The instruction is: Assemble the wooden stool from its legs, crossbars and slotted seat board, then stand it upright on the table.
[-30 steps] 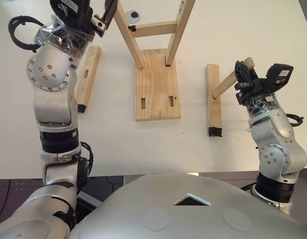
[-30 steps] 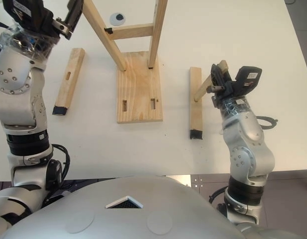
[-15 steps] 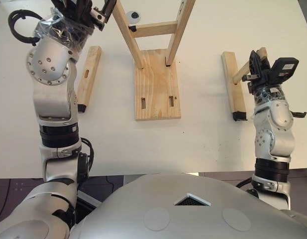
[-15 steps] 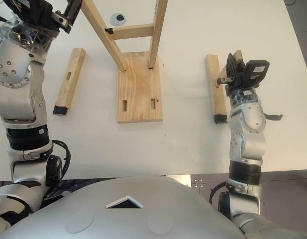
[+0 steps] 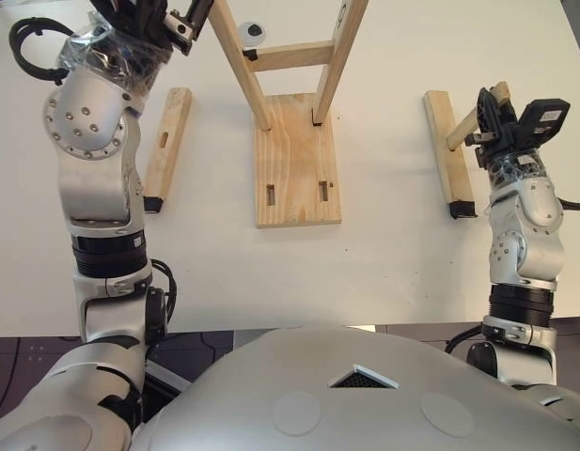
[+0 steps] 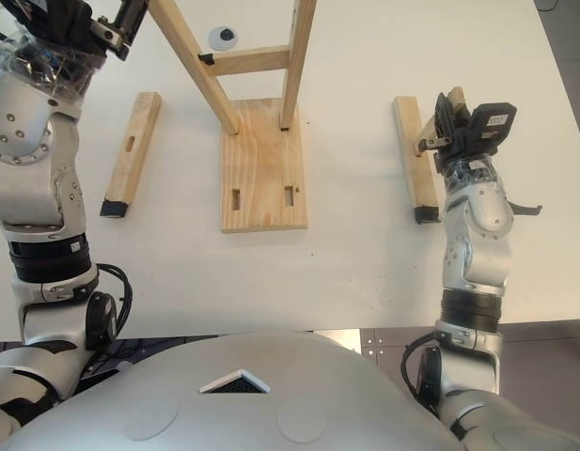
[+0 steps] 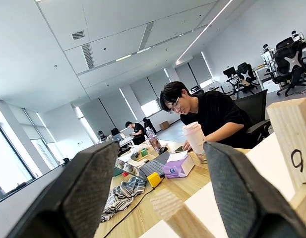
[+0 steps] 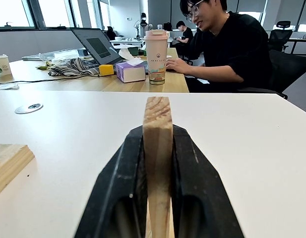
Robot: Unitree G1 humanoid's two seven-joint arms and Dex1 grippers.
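One slotted seat board (image 5: 297, 169); four wooden legs (image 5: 166, 146); two crossbars (image 5: 290, 54); one round grommet (image 5: 253, 31); one table (image 5: 384, 244).

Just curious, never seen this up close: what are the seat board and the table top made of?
The seat board: pale, unpainted wood, likely pine; grain lines show, matte. The table: smooth white surface, probably laminate; can't say for sure.

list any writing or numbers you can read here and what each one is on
"9": handwritten on the end of a wooden stool leg; it could be a 6 seen the other way up.
Print on the paper cup on the desk behind: too small to read.
Sticker on the housing of the right gripper, which is shut on a crossbar: too small to read.
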